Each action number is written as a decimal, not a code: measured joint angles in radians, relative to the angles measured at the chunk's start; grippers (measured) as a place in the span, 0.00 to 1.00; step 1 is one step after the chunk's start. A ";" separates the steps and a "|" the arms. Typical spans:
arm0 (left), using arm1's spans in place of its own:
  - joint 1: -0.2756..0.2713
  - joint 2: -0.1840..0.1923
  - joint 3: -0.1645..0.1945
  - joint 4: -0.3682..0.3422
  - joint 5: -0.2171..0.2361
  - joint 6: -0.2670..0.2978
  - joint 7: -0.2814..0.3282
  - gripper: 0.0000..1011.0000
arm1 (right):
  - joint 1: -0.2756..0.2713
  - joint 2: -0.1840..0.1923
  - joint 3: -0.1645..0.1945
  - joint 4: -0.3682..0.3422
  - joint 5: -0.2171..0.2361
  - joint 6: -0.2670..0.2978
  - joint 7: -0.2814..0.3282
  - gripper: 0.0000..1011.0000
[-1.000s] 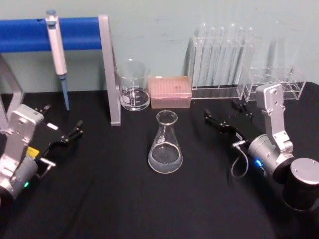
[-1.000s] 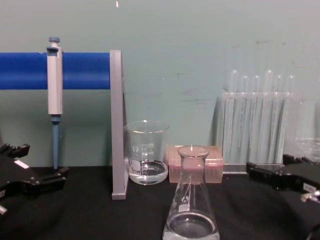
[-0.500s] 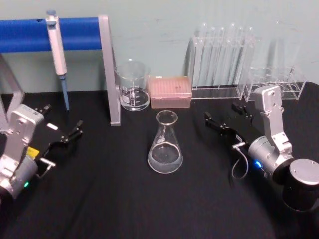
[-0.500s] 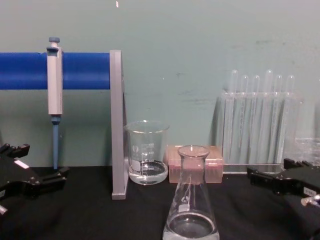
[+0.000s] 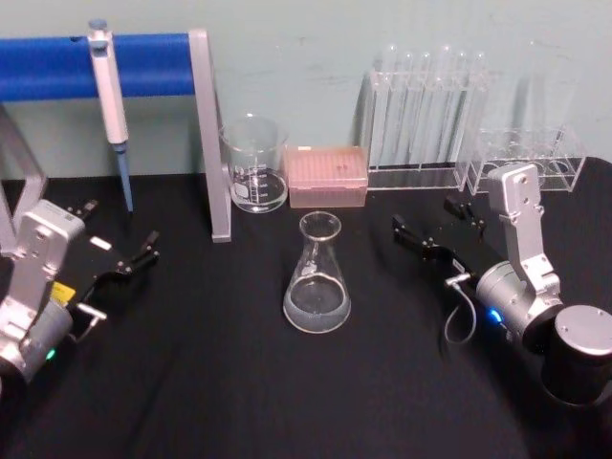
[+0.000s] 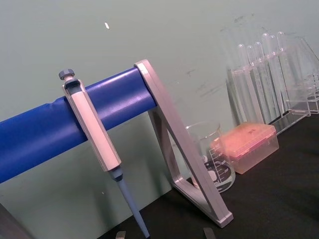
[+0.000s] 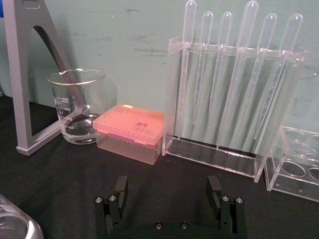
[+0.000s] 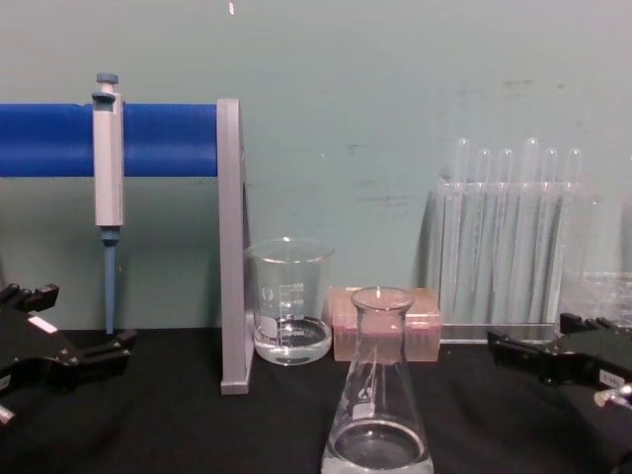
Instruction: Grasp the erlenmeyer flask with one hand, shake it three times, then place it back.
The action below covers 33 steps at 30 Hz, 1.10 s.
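The erlenmeyer flask (image 5: 317,277) stands upright on the black table at its middle, with a little clear liquid in its base; the chest view has it close and low (image 8: 377,420), and its base edge shows in the right wrist view (image 7: 14,225). My right gripper (image 5: 427,216) rests open to the flask's right, a clear gap away, pointing toward the back racks (image 7: 167,190) (image 8: 531,336). My left gripper (image 5: 121,224) sits open at the table's left, well apart from the flask (image 8: 84,318). Nothing is between either pair of fingers.
Behind the flask stand a glass beaker (image 5: 254,164) and a pink tip box (image 5: 327,176). A pipette (image 5: 110,96) hangs on a blue bar with a grey stand leg (image 5: 212,134) at the back left. Clear racks (image 5: 426,115) (image 5: 531,153) line the back right.
My right gripper has sunk very slightly. The flask and the left arm have not moved.
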 joint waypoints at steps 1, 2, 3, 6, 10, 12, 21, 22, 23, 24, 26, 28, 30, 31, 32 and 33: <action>0.000 0.000 0.000 0.000 0.000 0.000 0.000 0.99 | 0.000 0.000 0.000 0.000 0.000 0.000 0.000 0.99; 0.000 0.000 0.000 0.000 0.000 0.000 0.000 0.99 | 0.000 0.000 0.000 0.000 0.000 0.000 0.000 0.99; 0.000 0.000 0.000 0.000 0.000 0.000 0.000 0.99 | 0.000 0.000 0.000 0.000 0.000 0.000 0.000 0.99; 0.000 0.000 0.000 0.000 0.000 0.000 0.000 0.99 | 0.000 0.000 0.000 0.000 0.000 0.000 0.000 0.99; 0.000 0.000 0.000 0.000 0.000 0.000 0.000 0.99 | 0.000 0.000 0.000 0.000 0.001 -0.001 0.000 0.99; 0.000 0.000 0.000 0.000 0.000 0.000 0.000 0.99 | 0.000 0.000 0.000 0.000 0.001 -0.001 0.000 0.99; 0.000 0.000 0.000 0.000 0.000 0.000 0.000 0.99 | 0.000 0.000 0.000 0.000 0.002 -0.001 -0.001 0.99; 0.000 0.000 0.000 0.000 0.000 0.000 0.000 0.99 | 0.000 0.000 0.000 0.000 0.002 -0.001 0.000 0.99; 0.000 0.000 0.000 0.000 0.000 0.000 0.000 0.99 | 0.000 0.000 0.000 0.000 0.002 -0.001 -0.001 0.99; 0.000 0.000 0.000 0.000 0.000 0.000 0.000 0.99 | 0.000 0.000 0.000 0.000 0.002 -0.001 -0.001 0.99; 0.000 0.000 0.000 0.000 0.000 0.000 0.000 0.99 | 0.000 0.000 0.000 0.000 0.002 -0.001 0.000 0.99; 0.000 0.000 0.000 0.000 0.000 0.000 0.000 0.99 | 0.000 0.000 0.000 0.000 0.002 -0.001 -0.001 0.99; 0.000 0.000 0.000 0.000 0.000 0.000 0.000 0.99 | 0.000 0.000 0.000 0.000 0.001 -0.001 0.000 0.99; 0.000 0.000 0.000 0.000 0.000 0.000 0.000 0.99 | 0.000 0.000 0.000 0.000 0.001 -0.001 0.000 0.99; 0.000 0.000 0.000 0.000 0.000 0.000 0.000 0.99 | 0.000 0.000 0.000 0.000 0.002 -0.001 -0.001 0.99; 0.000 0.000 0.000 0.000 0.000 0.000 0.000 0.99 | 0.000 0.000 0.000 0.000 0.001 -0.001 -0.001 0.99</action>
